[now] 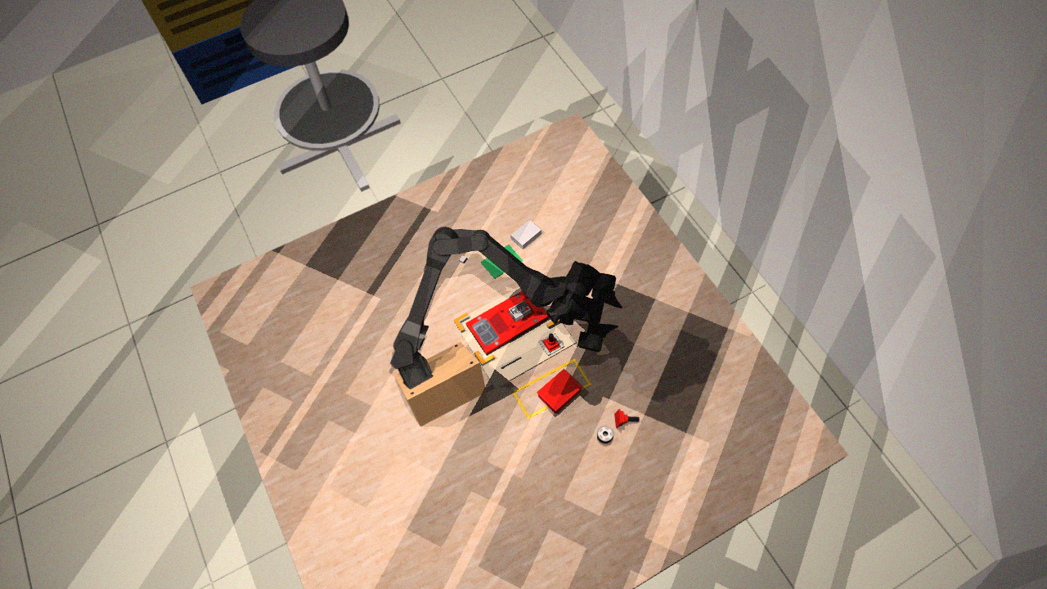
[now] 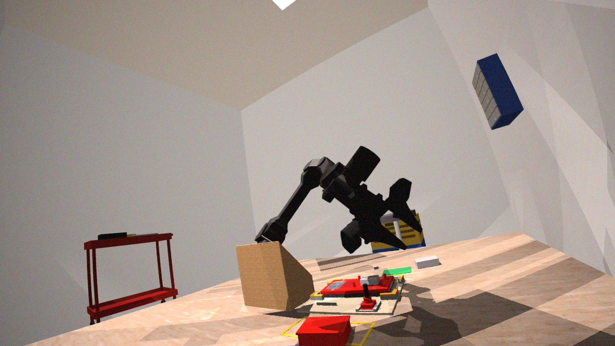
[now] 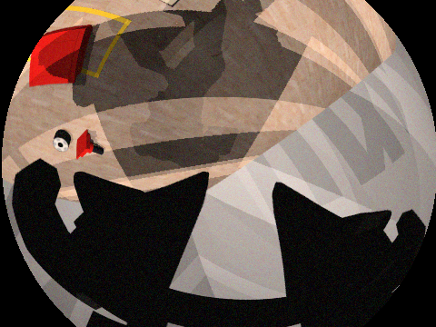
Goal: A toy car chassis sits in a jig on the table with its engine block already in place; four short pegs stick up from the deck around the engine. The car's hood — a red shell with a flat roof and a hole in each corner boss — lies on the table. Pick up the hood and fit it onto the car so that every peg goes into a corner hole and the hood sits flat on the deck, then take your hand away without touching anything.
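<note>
One red wedge-shaped hood (image 1: pixel 560 388) on wood-grain table (image 1: pixel 658 476).

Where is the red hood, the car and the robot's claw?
hood (image 1: pixel 560 389): top view, on its flat roof.
car (image 1: pixel 509 322): top view, on its red deck.
gripper (image 3: pixel 236 213): wrist view, in the gap between its open, empty fingertips.
</note>
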